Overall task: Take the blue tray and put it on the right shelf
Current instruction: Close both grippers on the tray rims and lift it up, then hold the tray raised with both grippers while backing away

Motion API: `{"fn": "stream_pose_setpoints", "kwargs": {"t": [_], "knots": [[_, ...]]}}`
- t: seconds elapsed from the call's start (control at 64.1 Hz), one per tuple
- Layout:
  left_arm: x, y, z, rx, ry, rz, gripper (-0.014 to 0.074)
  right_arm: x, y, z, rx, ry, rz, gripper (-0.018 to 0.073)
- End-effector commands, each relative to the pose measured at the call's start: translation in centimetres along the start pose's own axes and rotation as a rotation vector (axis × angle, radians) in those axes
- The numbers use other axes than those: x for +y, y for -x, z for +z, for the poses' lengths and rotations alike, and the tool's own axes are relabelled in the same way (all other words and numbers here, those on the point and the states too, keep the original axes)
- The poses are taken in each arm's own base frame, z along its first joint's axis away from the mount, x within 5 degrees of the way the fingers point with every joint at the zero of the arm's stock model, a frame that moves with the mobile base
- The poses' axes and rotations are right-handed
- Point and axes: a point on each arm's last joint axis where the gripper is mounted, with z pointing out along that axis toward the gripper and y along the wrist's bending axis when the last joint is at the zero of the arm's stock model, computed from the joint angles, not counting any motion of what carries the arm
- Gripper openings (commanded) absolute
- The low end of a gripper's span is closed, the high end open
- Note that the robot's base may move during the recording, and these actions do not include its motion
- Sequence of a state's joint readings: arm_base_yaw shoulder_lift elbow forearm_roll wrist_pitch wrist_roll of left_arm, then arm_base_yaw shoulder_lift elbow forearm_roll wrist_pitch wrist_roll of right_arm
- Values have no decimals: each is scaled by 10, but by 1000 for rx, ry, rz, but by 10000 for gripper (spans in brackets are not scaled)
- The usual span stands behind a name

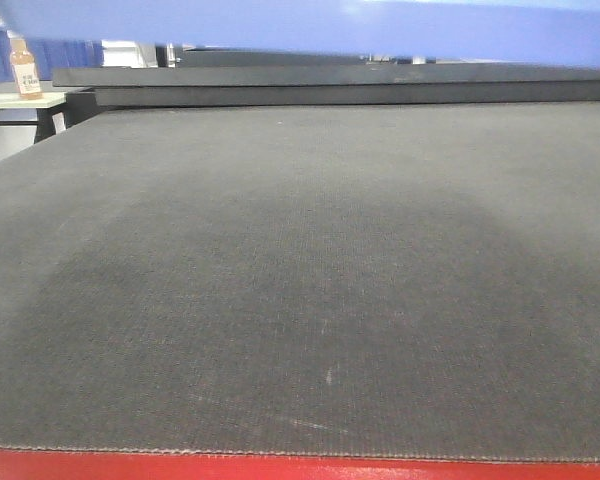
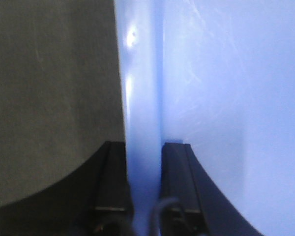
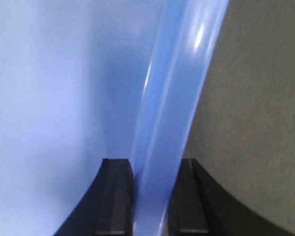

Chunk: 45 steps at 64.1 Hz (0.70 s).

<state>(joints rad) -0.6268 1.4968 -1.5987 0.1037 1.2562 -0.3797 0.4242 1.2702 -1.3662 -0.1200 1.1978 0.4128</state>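
Note:
The blue tray (image 1: pixel 310 25) is held up above the dark mat and fills the top edge of the front view. In the left wrist view my left gripper (image 2: pixel 143 152) is shut on the tray's left rim (image 2: pixel 142 98), one black finger outside and one inside. In the right wrist view my right gripper (image 3: pixel 155 167) is shut on the tray's right rim (image 3: pixel 177 88) the same way. The tray's pale floor shows in both wrist views. The right shelf is out of view.
A dark grey mat (image 1: pixel 300 280) covers the table, with a red front edge (image 1: pixel 280 468). Black flat panels (image 1: pixel 360 85) lie along the far side. A small bottle (image 1: pixel 25 70) stands on a side table at the far left.

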Motion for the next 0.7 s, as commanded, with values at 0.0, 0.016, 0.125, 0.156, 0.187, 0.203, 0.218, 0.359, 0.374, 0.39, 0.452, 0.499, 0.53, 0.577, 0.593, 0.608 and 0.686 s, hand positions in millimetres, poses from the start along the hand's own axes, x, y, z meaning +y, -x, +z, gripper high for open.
{"fn": "stream_pose_setpoints", "kwargs": {"t": [0.0,0.016,0.125,0.156,0.187,0.203,0.218,0.359,0.374,0.39,0.452,0.499,0.53,0.577,0.593,0.608,0.686], "knots": [[2,-17,-15,44,31,38,-41,-1,-3,-19,-119,63,-41,57],[1,-18,-14,50,32,34,-41,-1,-4,-19,-121,65,-41,57],[2,-23,-8,75,41,27,-41,-2,-6,-19,-123,67,-41,57],[2,-24,-8,77,42,27,-41,-2,-6,-19,-122,67,-41,57],[2,-24,-8,77,42,27,-41,-2,-6,-19,-122,67,-41,57],[2,-24,-8,77,42,27,-41,-2,-6,-19,-122,67,-41,57],[2,-24,-8,77,42,27,-41,-2,-6,-19,-123,67,-40,57],[2,-24,-8,77,42,27,-49,-2,-6,-19,-121,67,-41,57],[2,-24,-8,77,42,27,-49,-2,-6,-19,-120,66,-41,57],[2,-24,-8,77,42,27,-48,-2,-7,-19,-118,65,-41,57],[2,-24,-8,77,42,27,-48,-2,-7,-19,-118,65,-41,57],[2,-24,-8,77,42,27,-48,-2,-7,-19,-118,65,-41,57],[2,-24,-8,78,40,27,-48,-2,-7,-19,-118,65,-41,57],[2,-24,-8,78,40,27,-48,-2,-7,-19,-118,65,-41,57],[2,-24,-8,78,40,27,-48,-2,-7,-19,-118,65,-41,57],[2,-24,-8,78,40,27,-48,-2,-7,-19,-118,65,-41,57],[2,-24,-8,78,40,27,-48,-2,-7,-19,-118,65,-41,57]]}}
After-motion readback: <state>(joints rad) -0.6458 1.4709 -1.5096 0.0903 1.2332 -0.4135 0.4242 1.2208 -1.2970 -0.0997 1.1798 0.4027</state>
